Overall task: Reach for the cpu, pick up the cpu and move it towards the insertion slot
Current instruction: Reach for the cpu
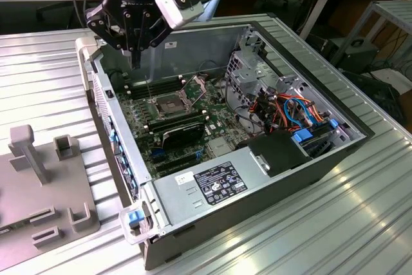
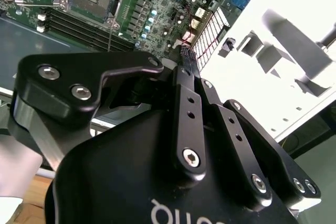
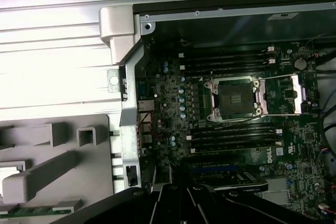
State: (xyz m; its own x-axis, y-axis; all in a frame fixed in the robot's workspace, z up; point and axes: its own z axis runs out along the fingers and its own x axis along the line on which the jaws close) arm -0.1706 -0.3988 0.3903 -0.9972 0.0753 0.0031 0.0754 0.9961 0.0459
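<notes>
"What had the gripper [image 1: 135, 53] got?"

"Nothing that showed. In the second wrist view its fingertips [image 2: 181, 72] were drawn together, with no chip seen between them (the very tips were dark against the board). It hung over the far corner of the open case [image 1: 270, 191], at the exterior view's left."

"And the insertion slot [image 1: 168, 103]?"

"It lay below the gripper, a little nearer, on the green motherboard [image 1: 212, 117], with its plate swung up and its dark square bare."

"So where was the cpu?"

"Hard to say. A pale patch [image 3: 10, 174] on the grey fixture [image 1: 45, 191], left of the case and cut off by the frame edge, might have been it. If so, reaching and picking were both left to do."
</notes>
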